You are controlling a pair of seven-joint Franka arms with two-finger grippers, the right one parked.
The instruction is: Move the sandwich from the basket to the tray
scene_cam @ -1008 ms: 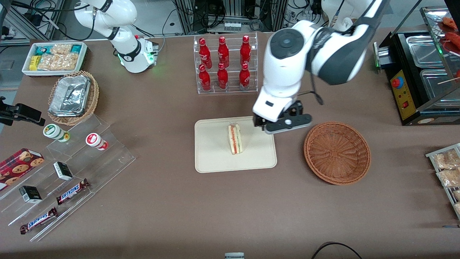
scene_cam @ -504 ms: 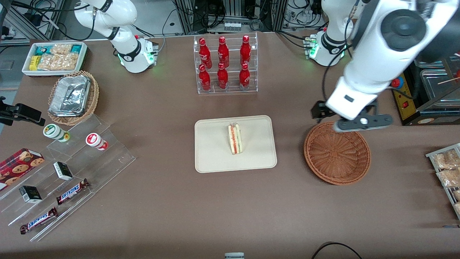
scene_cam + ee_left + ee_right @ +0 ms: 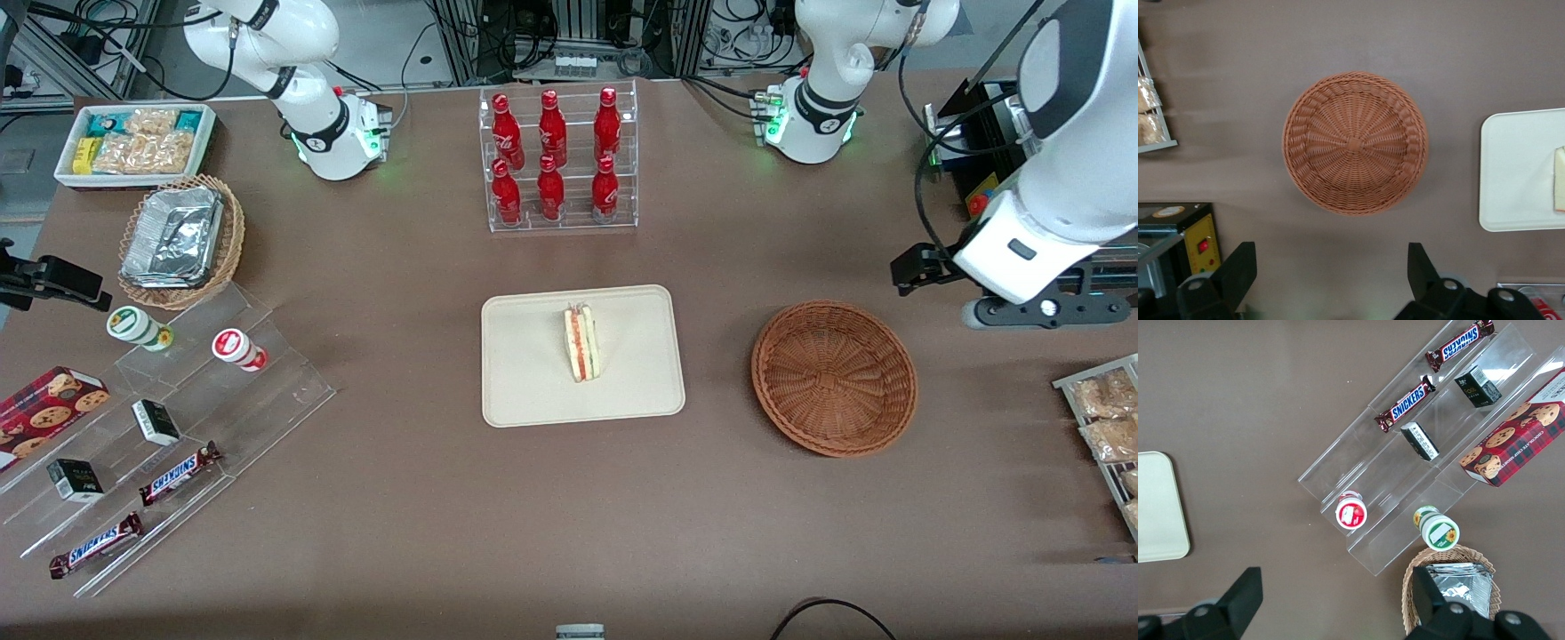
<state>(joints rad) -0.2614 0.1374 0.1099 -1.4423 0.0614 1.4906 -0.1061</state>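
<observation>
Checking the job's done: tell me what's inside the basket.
Nothing: the basket shows bare weave. The sandwich lies on the tray. The gripper, open, hangs above the table beside the basket.
</observation>
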